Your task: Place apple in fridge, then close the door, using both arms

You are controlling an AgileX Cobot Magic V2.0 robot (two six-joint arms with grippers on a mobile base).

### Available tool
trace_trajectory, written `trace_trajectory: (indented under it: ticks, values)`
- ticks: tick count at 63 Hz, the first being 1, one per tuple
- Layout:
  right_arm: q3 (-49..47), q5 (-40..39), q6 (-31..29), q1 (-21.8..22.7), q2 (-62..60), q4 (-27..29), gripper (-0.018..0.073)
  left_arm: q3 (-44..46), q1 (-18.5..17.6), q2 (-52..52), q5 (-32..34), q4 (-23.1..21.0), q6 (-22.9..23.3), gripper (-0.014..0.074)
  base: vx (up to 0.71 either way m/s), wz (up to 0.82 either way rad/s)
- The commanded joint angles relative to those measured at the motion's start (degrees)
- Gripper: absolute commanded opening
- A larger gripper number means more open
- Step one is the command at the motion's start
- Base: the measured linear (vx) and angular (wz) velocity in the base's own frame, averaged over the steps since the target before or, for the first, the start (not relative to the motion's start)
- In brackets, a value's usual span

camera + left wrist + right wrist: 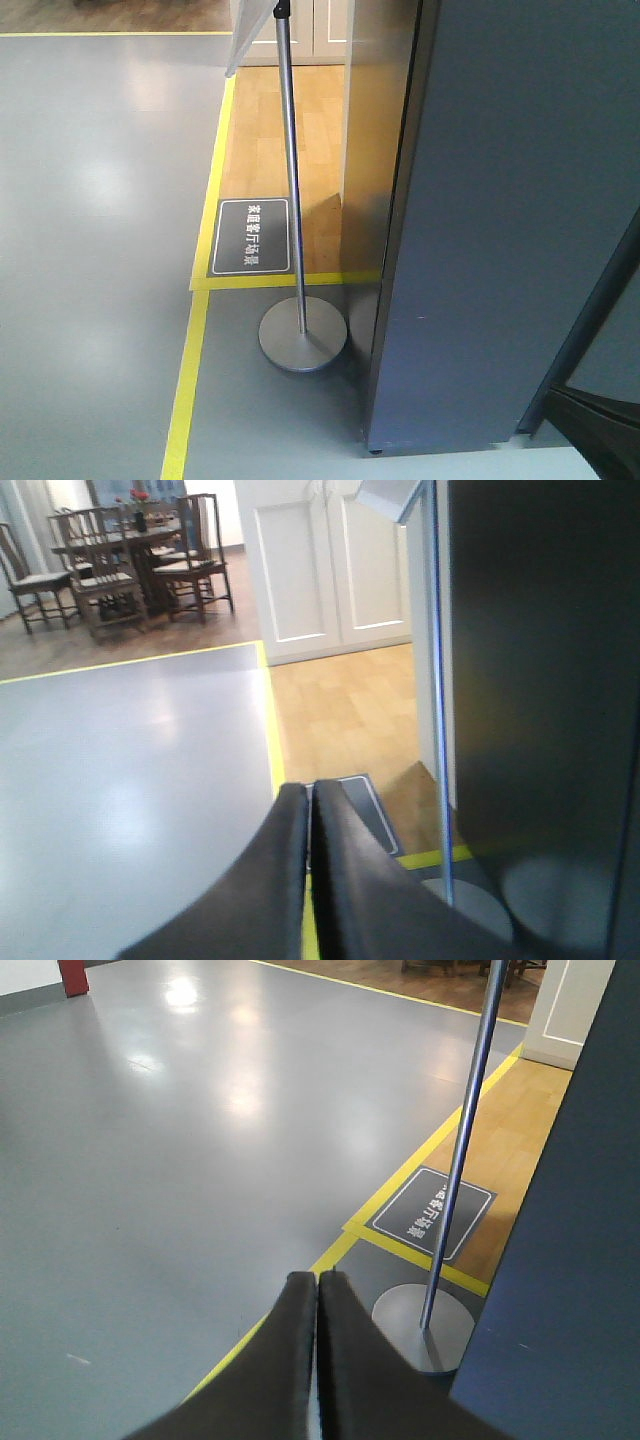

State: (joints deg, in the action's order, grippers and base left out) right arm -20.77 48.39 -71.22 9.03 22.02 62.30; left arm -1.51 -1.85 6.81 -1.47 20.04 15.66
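Observation:
The fridge [500, 220] fills the right side of the front view as a tall dark blue-grey block standing on the floor; only its outside shows. It also rises at the right of the left wrist view, fridge [540, 680], and of the right wrist view, fridge [570, 1290]. I cannot tell which face is the door. The apple is out of view. My left gripper [309, 788] is shut, fingers pressed together with nothing between them, left of the fridge. My right gripper [317, 1276] is likewise shut and holds nothing, above the grey floor. A black arm part [600, 400] shows at the bottom right.
A sign stand with a thin metal pole [290, 170] and a round base [303, 335] stands just left of the fridge. A dark floor plate [251, 237] lies on wooden flooring bordered by yellow tape [190, 380]. Dining chairs [120, 550] and white cabinet doors [320, 560] stand farther off.

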Motion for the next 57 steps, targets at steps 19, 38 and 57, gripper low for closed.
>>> trace_trajectory:
  ticks: [19, 38, 57]
  values:
    - [-1.4, -1.3, -0.7, 0.1, 0.4, 2.9, -0.0004, -1.0, 0.0, -8.4, 7.8, -3.9, 0.2, -0.0006, 0.0, 0.0]
    - [-1.4, -1.3, -0.7, 0.1, 0.4, 2.9, -0.0004, -1.2, 4.0, -8.4, 5.4, -18.0, -11.2, -0.0006, 0.0, 0.0]
    - [-1.4, -1.3, -0.7, 0.1, 0.4, 2.9, -0.0004, -1.2, 4.3, -8.4, 3.2, -32.2, -28.3, -0.0006, 0.0, 0.0]
